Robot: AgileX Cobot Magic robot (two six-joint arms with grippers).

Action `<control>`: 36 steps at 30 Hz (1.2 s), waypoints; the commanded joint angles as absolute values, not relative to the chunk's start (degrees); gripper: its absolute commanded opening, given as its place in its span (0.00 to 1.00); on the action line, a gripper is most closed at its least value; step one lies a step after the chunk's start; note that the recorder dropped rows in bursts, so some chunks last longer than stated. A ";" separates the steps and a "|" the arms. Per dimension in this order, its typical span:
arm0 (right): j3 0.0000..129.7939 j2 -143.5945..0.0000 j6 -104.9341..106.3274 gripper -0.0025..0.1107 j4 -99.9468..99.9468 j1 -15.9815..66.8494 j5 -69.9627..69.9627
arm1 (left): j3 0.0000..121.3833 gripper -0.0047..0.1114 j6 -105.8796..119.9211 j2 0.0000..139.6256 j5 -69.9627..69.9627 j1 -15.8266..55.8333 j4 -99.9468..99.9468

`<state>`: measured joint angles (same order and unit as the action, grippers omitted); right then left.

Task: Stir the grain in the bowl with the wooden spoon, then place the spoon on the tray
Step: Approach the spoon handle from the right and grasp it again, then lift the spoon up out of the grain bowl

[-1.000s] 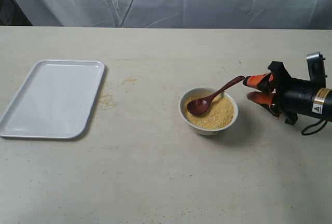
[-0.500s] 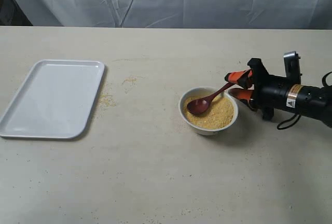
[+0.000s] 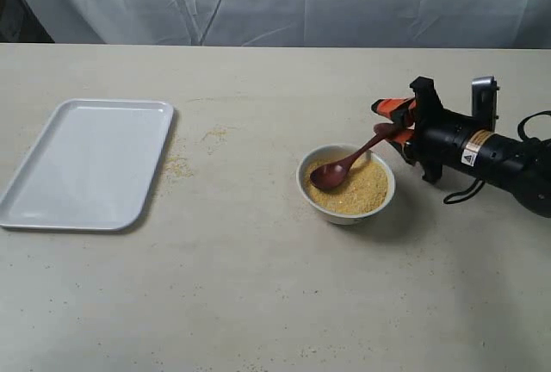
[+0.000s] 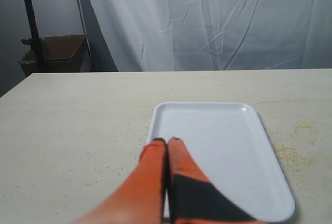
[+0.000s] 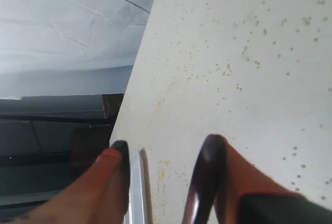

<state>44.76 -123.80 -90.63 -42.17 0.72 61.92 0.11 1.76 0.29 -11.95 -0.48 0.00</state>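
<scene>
Exterior view: wooden spoon (image 3: 353,158) within right gripper (image 3: 386,120)

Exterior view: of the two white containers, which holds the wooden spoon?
The small round bowl on the right, full of grain; the flat rectangular tray on the left has none.

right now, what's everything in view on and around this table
tray: 1, white, far left
bowl: 1, white, right of centre
grain: 1 mound, golden-yellow, in the bowl
wooden spoon: 1, reddish-brown, head in the grain, handle over the rim
spilled grain: scatter, yellow, beside the tray
table: 1, beige
curtain: 1, white, behind the table
left hand: 1, orange-black, shut, facing the tray
right hand: 1, orange-black, open around the spoon handle
</scene>
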 commanded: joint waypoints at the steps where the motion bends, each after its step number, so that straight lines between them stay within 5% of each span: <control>1: 44.84 -124.12 -89.93 0.40 -40.37 0.77 63.41 | 0.00 0.04 1.63 0.00 -11.51 -0.47 0.00; 5: 44.84 -124.12 -89.93 0.33 -40.63 0.77 63.84 | 0.00 0.04 1.63 0.00 -11.51 -0.47 0.00; 11: 44.84 -124.12 -89.93 0.02 -39.97 0.77 65.00 | 0.00 0.04 1.63 0.00 -11.51 -0.47 0.00; 36: 44.54 -96.68 -72.49 0.01 -60.13 0.65 69.73 | 0.00 0.04 1.63 0.00 -11.51 -0.47 0.00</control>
<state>44.66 -99.23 -74.39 -58.17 0.72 69.20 0.11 1.76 0.29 -11.95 -0.48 0.00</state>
